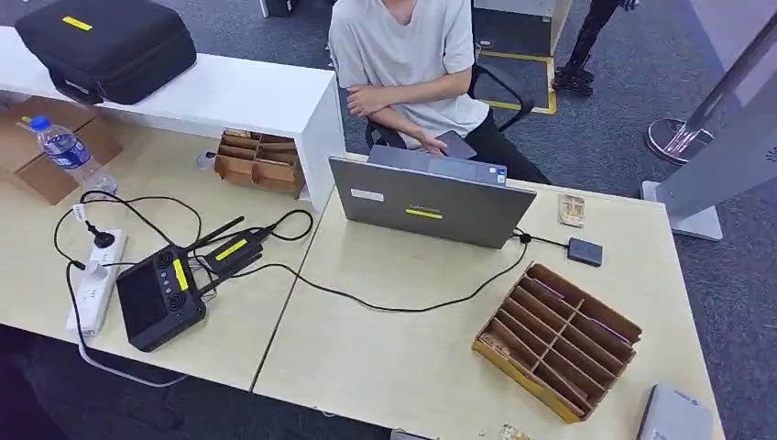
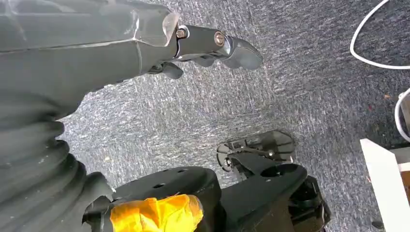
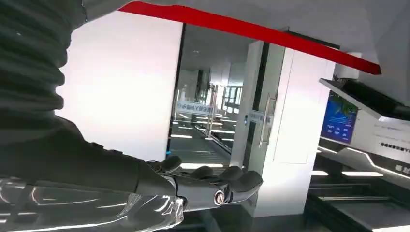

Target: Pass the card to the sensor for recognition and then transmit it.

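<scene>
Probably the card (image 1: 572, 211): small, pale, lying flat on the desk (image 1: 403, 367) at upper right of the head view, beside the laptop (image 1: 431, 206) and near the small black sensor (image 1: 585, 250); too small to be sure. Judged thin, light, stiff and slick, so best slid to the desk edge and pinched by a short side. Nothing held in the left hand (image 2: 212, 48), loosely spread above carpet, nor in the right hand (image 3: 208, 186), stretched out flat.

Laptop (image 1: 431, 203) and cable (image 1: 385, 302) border bare desk (image 1: 385, 357).
</scene>
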{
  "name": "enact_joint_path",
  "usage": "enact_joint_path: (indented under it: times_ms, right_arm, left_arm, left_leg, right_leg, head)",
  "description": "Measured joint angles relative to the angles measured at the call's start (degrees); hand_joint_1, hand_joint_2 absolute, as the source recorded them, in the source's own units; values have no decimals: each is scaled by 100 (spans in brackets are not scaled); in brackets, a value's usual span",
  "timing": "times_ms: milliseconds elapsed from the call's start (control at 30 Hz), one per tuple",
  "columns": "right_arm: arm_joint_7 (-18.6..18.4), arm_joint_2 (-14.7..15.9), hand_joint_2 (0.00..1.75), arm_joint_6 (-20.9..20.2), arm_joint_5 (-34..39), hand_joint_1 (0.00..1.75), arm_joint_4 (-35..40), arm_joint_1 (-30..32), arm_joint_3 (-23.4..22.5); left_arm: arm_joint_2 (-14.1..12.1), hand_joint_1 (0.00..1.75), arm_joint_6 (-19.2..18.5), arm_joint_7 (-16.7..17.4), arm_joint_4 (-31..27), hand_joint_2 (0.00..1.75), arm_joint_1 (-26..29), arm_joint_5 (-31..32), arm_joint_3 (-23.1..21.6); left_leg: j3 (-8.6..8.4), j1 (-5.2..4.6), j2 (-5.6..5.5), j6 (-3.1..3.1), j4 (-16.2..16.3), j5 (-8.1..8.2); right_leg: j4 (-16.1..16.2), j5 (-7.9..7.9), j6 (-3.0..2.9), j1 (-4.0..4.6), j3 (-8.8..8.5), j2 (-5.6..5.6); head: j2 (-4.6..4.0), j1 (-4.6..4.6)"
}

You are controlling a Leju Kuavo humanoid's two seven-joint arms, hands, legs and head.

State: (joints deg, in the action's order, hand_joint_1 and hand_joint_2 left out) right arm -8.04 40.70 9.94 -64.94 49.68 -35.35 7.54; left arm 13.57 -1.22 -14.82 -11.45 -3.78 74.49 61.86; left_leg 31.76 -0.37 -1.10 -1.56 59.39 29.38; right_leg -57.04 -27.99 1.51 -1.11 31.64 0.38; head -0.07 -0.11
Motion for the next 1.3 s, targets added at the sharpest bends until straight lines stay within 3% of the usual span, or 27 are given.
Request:
enact_joint_path:
  times_ms: [633,800,900,933,1033,1100,1200,1300]
  right_arm:
    - [-24,17,175,-22,-24,0,-15,15,-17]
    - [-116,335,175,139,285,0,-90,604,-376]
    - [-500,607,175,28,666,0,-118,1522,-975]
    - [-452,667,175,77,803,0,-182,2033,-1339]
    - [541,655,175,494,658,0,-549,3406,-2942]
    - [666,553,175,478,380,0,-678,3878,-3751]
    - [723,333,175,-19,-427,0,-547,4220,-4752]
    - [771,145,175,-253,-721,0,-374,4370,-5439]
  left_arm:
    - [0,0,-50,35,0,175,-1,-26,9]
    - [2,0,-42,118,0,175,-2,-44,46]
    - [2,0,70,183,0,175,-8,-94,83]
    - [4,0,103,230,0,175,-9,-94,96]
    - [13,0,188,289,0,175,30,-72,109]
    - [11,0,208,315,0,175,55,-46,138]
    - [11,0,229,315,0,175,44,-24,140]
    - [13,0,232,315,0,175,38,-11,140]
  left_leg:
    - [-1,0,0,0,0,0]
    - [2,0,-58,-1,2,0]
    - [-6,2,-92,-5,5,3]
    - [-7,5,-128,-14,3,9]
    - [6,-4,-206,-20,-2,15]
    - [1,-12,-172,-14,-14,23]
    - [-21,-14,-93,-9,-16,43]
    - [-39,-17,-58,-6,-16,45]
  right_leg:
    - [0,0,0,0,2,0]
    - [6,-10,8,1,-7,-48]
    - [24,-28,24,3,-9,-84]
    - [28,-42,31,6,-35,-119]
    - [29,-69,40,-5,-66,-200]
    - [25,-72,36,-15,-55,-164]
    - [23,-72,35,-17,-49,-85]
    - [18,-71,34,-19,-46,-48]
  head:
    - [0,-2]
    - [0,-2]
    - [0,-7]
    - [0,0]
    - [0,0]
    - [0,-2]
    - [0,0]
    - [0,-2]
